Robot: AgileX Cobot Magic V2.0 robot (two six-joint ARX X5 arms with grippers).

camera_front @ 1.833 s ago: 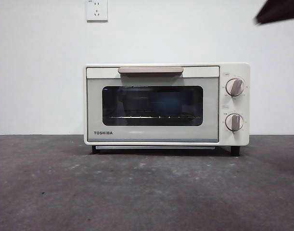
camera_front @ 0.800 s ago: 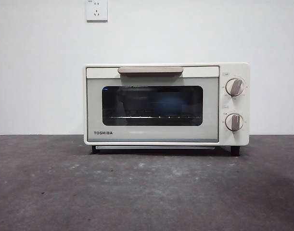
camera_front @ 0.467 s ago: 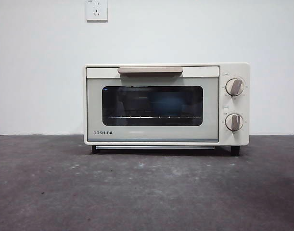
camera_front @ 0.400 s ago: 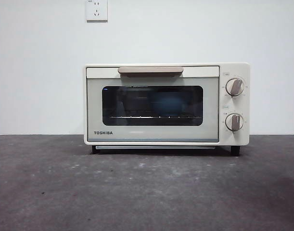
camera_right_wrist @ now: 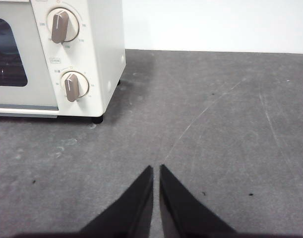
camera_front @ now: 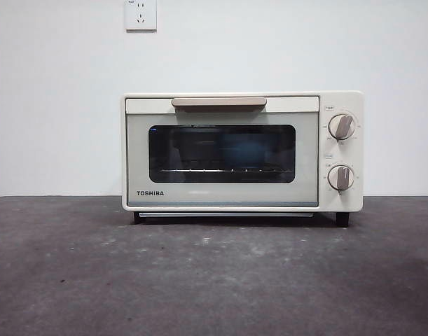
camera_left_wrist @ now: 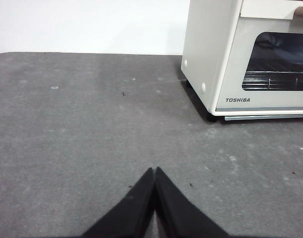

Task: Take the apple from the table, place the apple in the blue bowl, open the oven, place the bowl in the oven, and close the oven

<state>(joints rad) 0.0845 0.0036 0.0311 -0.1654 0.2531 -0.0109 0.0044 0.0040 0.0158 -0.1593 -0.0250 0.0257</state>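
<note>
Front view shows me the cream-white Toshiba toaster oven (camera_front: 242,152) standing on the dark grey rough table (camera_front: 214,280), its door shut, the beige bar handle (camera_front: 219,103) along the top of the door. Through the dark glass window I make out a dim blue shape on the wire rack (camera_front: 221,170), right of centre, which I take to be the blue-grey bowl (camera_front: 243,150); I cannot see the apple, so I judge it sits inside the bowl, hidden by the dark glass. No arm appears in this view.

In the left wrist view the left gripper (camera_left_wrist: 154,171) hangs over bare table with its 2 black jaws pressed together and holding nothing; the oven lies ahead of it and off to one side, well apart. In the right wrist view the right gripper (camera_right_wrist: 156,168) is likewise empty, jaws nearly touching with only a thin slit between them, and the 2 knobs (camera_right_wrist: 74,85) sit ahead and across from it.

By my reading all the steps look done. If the door needed another push, the handle's long axis runs level across the oven front, and neither gripper looks clearly nearer to it.
</note>
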